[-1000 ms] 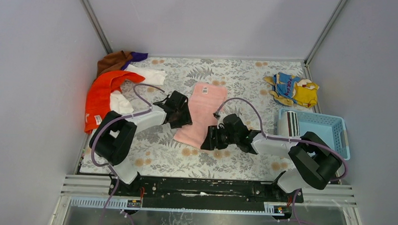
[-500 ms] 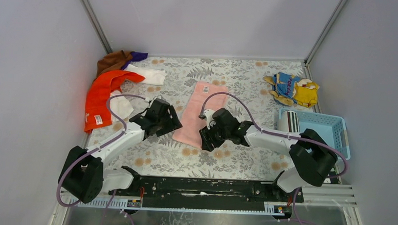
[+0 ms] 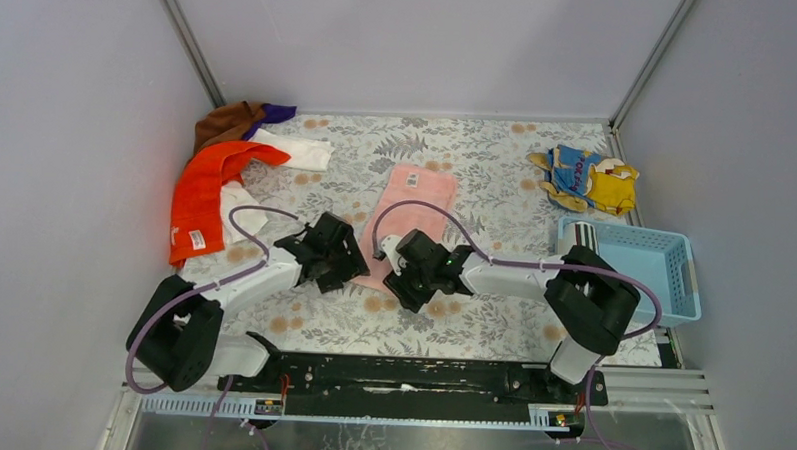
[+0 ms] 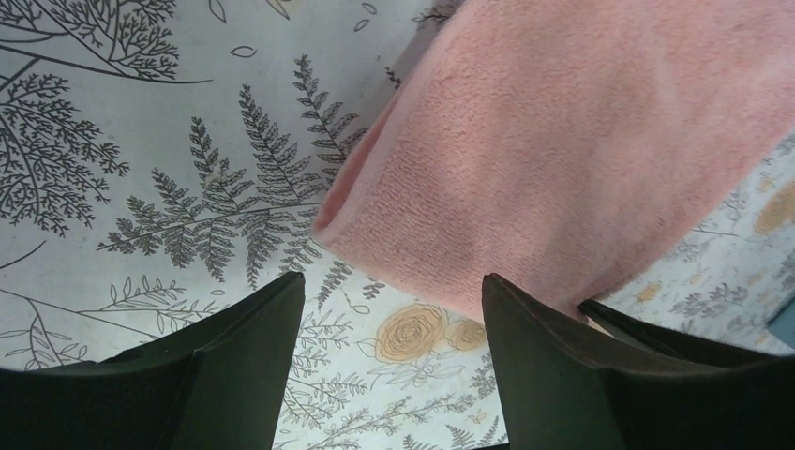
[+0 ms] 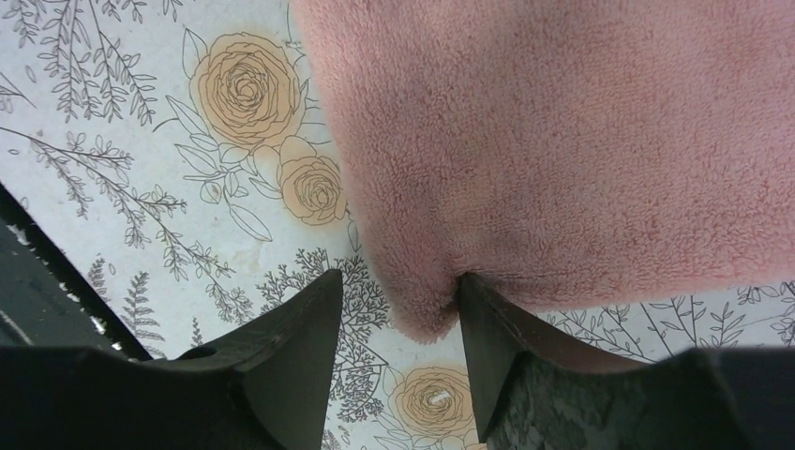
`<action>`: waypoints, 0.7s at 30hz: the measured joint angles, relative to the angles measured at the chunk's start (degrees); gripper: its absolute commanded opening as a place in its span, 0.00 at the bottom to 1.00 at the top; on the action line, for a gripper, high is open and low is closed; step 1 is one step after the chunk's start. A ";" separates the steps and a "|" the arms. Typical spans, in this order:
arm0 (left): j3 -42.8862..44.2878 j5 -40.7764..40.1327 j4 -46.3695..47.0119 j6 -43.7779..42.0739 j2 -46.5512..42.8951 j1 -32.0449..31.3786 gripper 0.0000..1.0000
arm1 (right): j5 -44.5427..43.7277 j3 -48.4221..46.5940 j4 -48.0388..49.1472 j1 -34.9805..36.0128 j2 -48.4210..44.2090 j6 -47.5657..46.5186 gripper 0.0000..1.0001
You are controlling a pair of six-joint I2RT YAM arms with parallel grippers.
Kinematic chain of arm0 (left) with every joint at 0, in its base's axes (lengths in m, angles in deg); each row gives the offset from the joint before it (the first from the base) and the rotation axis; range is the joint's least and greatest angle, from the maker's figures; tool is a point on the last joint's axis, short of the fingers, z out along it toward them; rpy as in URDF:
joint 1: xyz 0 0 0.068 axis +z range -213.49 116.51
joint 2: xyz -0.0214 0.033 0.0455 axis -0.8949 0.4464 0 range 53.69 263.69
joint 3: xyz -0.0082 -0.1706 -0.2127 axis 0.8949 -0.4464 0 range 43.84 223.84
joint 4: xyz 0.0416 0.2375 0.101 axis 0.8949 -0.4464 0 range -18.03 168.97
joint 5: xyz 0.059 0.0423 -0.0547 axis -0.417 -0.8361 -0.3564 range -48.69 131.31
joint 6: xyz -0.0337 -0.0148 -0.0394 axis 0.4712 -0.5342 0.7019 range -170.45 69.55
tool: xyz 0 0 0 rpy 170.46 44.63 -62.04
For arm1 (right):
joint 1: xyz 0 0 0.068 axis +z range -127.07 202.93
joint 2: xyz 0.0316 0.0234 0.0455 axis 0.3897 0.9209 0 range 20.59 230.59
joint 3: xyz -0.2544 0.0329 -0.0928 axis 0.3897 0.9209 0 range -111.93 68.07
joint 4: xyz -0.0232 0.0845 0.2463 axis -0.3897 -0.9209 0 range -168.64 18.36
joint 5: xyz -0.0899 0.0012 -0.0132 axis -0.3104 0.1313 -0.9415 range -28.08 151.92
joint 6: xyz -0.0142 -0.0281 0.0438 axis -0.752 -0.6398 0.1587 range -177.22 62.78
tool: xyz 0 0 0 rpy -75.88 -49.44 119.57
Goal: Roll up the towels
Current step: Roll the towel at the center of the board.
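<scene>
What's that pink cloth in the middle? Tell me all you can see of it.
The pink towel is soft, fuzzy terry with a small white tag near its far end. It lies flat, unrolled, slantwise on the flowered table. The left gripper hangs open at its near left corner; the right gripper, open, straddles the other near corner, one finger pressing the pile.

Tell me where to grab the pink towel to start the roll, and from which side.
I'd take the pink towel by its near short edge, one corner per gripper, coming in low from the arms' side. It lies flat, lengthwise away from the bases, so that free edge can curl over. The open left gripper and right gripper sit at those corners.
</scene>
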 measured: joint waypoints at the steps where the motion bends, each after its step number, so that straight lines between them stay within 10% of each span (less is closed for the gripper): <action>1: 0.00 -0.17 0.02 0.22 0.83 -0.15 0.69 | -1.36 -0.39 -0.48 0.70 0.26 -0.20 0.56; 21: 4.72 -6.78 -1.05 2.19 10.40 -0.31 0.50 | -13.16 -1.14 0.15 8.83 1.53 -0.94 0.58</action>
